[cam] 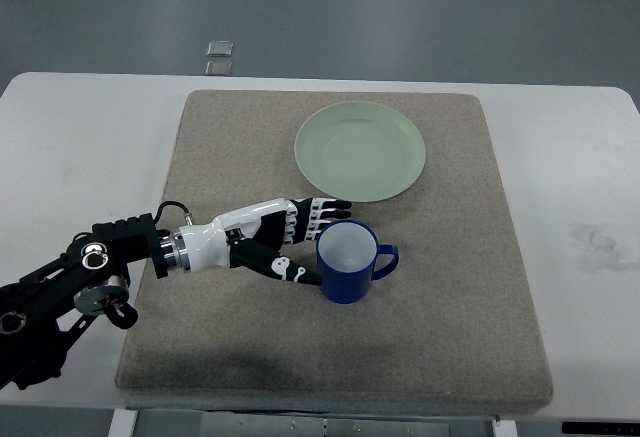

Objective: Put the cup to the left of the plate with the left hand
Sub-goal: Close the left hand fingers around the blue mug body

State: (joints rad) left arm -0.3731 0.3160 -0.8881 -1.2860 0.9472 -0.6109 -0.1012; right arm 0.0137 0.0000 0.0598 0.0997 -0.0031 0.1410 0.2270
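A blue cup (347, 263) with a white inside stands upright on the mat, its handle pointing right. It sits below and slightly left of the pale green plate (360, 150), which lies at the mat's upper middle. My left hand (325, 242) reaches in from the lower left and is at the cup's left side. Its fingers (318, 210) stretch along the cup's upper left rim and the thumb (290, 270) lies along its lower left. The fingers are extended, not closed round the cup. The right arm is out of view.
A grey-brown mat (450, 307) covers the middle of the white table (580, 157). Two small square plates (219, 57) lie on the floor beyond the table's far edge. Bare mat lies left of the plate.
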